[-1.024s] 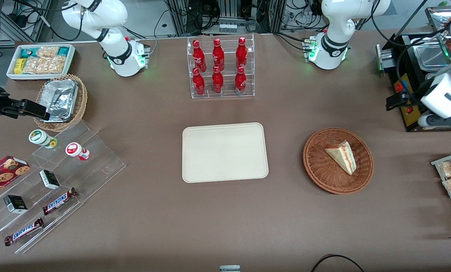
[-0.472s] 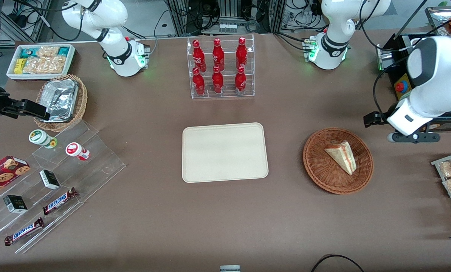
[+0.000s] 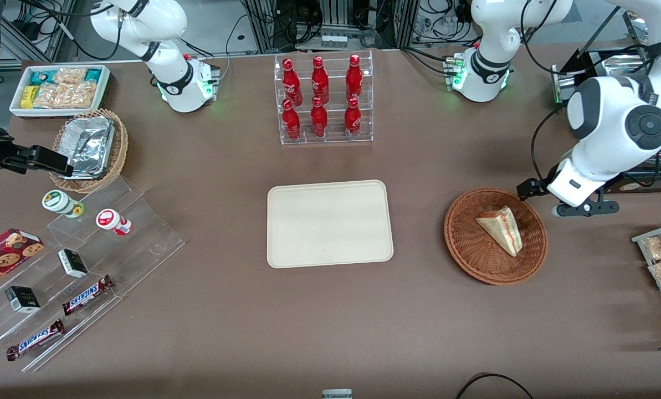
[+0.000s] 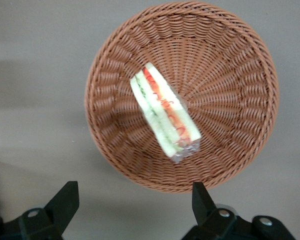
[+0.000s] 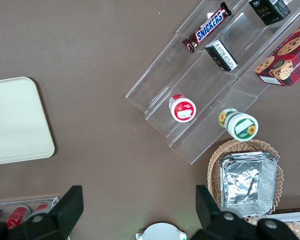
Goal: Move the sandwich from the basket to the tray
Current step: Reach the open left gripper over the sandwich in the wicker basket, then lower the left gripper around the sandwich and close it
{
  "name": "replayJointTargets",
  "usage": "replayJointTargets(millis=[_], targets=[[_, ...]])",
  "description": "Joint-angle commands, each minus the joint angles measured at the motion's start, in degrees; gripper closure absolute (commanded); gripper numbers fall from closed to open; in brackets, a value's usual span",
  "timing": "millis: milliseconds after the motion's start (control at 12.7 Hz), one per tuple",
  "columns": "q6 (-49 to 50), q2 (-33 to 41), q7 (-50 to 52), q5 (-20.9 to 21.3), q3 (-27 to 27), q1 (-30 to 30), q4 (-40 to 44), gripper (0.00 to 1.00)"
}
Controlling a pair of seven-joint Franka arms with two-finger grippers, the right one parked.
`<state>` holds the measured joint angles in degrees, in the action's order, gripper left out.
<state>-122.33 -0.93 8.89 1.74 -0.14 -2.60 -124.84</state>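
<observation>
While the sandwich [image 3: 500,230] lies inside the basket [image 3: 469,244], the gripper [image 4: 135,205] hangs above the tabletop [image 3: 330,332] just beside the basket's rim, toward the working arm's end. From the left wrist view its two black fingers [image 4: 65,200] stand wide apart and hold nothing, with the basket's rim showing between their tips. The sandwich is a clear-wrapped wedge resting on its side near the middle of the wicker, its white bread, red layer and pale green layer all showing along the cut face. Nothing touches it.

The tray [image 3: 330,223] sits flat at the middle of the tabletop, well apart from the basket and toward the parked arm's end from it, with nothing on it. Farther from the front camera than the tray stands a clear rack of red bottles [image 3: 322,100]. Toward the parked arm's end lie a lighter wicker basket with foil containers [image 3: 89,149], a white bin of snack packets [image 3: 59,88] and clear stepped shelves [image 3: 86,260] carrying chocolate bars and small cups.
</observation>
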Motion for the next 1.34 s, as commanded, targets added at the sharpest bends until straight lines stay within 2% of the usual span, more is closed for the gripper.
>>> replayJointTargets(millis=[0,315,551,1260], targets=[[-2.7,-1.1,8.6,0.2,-1.2,-0.4,-0.3,0.00],[-7.7,-4.6,25.0,0.1,-2.9,-0.4,-0.2,0.00],[-11.9,-7.6,32.2,-0.5,-2.9,-0.3,-0.1,0.00],[-13.5,-12.7,34.5,-0.7,-2.8,-0.2,0.0,0.00]])
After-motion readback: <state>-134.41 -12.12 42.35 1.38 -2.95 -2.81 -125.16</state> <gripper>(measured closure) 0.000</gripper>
